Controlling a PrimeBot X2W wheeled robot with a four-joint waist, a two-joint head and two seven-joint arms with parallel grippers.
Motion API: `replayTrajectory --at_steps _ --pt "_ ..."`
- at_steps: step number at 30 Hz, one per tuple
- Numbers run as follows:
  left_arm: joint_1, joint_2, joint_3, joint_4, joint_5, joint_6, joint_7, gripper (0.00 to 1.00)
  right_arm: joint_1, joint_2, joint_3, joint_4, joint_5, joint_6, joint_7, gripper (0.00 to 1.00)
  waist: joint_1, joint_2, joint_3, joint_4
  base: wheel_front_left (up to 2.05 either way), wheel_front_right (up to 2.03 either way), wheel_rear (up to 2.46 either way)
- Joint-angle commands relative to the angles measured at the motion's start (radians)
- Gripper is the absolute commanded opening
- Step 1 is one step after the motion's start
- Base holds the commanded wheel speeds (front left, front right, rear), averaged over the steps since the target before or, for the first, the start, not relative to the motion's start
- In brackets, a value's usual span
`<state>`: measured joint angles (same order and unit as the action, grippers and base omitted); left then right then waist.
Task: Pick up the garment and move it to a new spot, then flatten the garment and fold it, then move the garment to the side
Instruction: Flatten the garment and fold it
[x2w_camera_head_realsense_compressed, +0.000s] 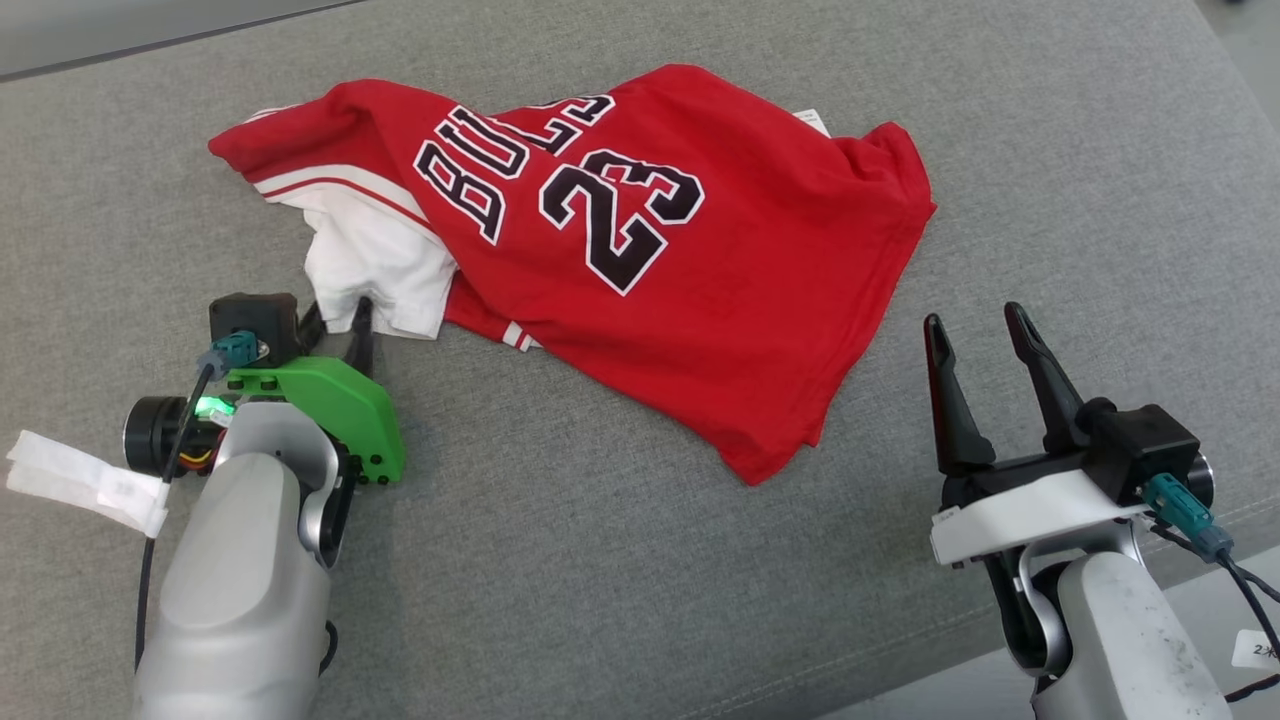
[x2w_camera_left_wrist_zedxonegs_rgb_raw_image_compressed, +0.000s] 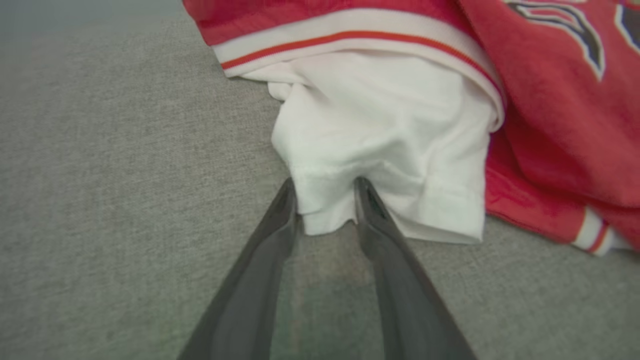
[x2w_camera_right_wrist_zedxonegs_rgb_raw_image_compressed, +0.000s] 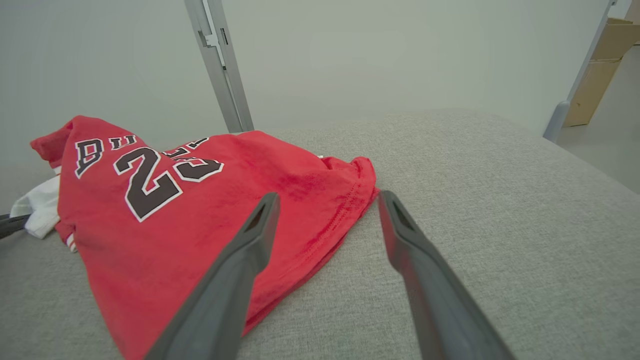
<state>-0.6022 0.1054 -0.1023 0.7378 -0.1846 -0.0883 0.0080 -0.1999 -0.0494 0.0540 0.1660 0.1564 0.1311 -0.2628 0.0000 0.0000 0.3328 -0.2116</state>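
Observation:
The garment (x2w_camera_head_realsense_compressed: 700, 300) is a red jersey with black "23" lettering and a white sleeve (x2w_camera_head_realsense_compressed: 375, 255), lying crumpled on the grey cushion (x2w_camera_head_realsense_compressed: 600, 560). My left gripper (x2w_camera_head_realsense_compressed: 338, 315) sits at the sleeve's lower edge. In the left wrist view its jaws (x2w_camera_left_wrist_zedxonegs_rgb_raw_image_compressed: 325, 190) stand partly closed around a corner of the white sleeve hem (x2w_camera_left_wrist_zedxonegs_rgb_raw_image_compressed: 380, 125), with a gap still between them. My right gripper (x2w_camera_head_realsense_compressed: 975, 318) is open above the cushion, right of the jersey's bottom hem and clear of it. In the right wrist view (x2w_camera_right_wrist_zedxonegs_rgb_raw_image_compressed: 329, 196) the red cloth (x2w_camera_right_wrist_zedxonegs_rgb_raw_image_compressed: 200, 215) lies under and left of its fingers.
The cushion's front edge (x2w_camera_head_realsense_compressed: 1000, 640) runs along the lower right, near my right arm. Behind the cushion, a grey metal post (x2w_camera_right_wrist_zedxonegs_rgb_raw_image_compressed: 220, 65) stands against a pale wall and a cardboard box (x2w_camera_right_wrist_zedxonegs_rgb_raw_image_compressed: 600, 65) sits at the far right. Bare cushion lies right of the jersey.

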Motion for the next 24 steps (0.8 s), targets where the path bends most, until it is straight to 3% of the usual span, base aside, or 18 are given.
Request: replayTrajectory --at_steps 1,11,19,24 --pt "-0.011 0.004 -0.003 0.006 -0.007 -0.006 -0.011 0.00 -0.007 -0.002 -0.004 -0.002 -0.001 -0.001 -0.003 1.00 0.0000 0.0000 -0.005 0.006 0.00 0.00 0.00" --pt "0.055 0.020 -0.040 -0.099 0.012 -0.007 -0.104 0.00 0.037 -0.002 -0.026 0.010 -0.022 -0.001 -0.003 1.00 0.0000 0.0000 -0.088 0.095 0.00 0.00 0.00" --pt "0.276 0.044 -0.061 -0.394 0.013 0.014 -0.067 0.00 0.078 -0.002 -0.036 0.025 -0.037 -0.001 -0.003 1.00 0.0000 0.0000 -0.152 0.168 0.00 0.00 0.00" --pt "0.465 0.046 -0.048 -0.574 -0.011 0.052 -0.021 0.00 0.098 -0.002 -0.048 0.039 -0.048 -0.001 -0.003 1.00 0.0000 0.0000 -0.175 0.190 0.00 0.00 0.00"
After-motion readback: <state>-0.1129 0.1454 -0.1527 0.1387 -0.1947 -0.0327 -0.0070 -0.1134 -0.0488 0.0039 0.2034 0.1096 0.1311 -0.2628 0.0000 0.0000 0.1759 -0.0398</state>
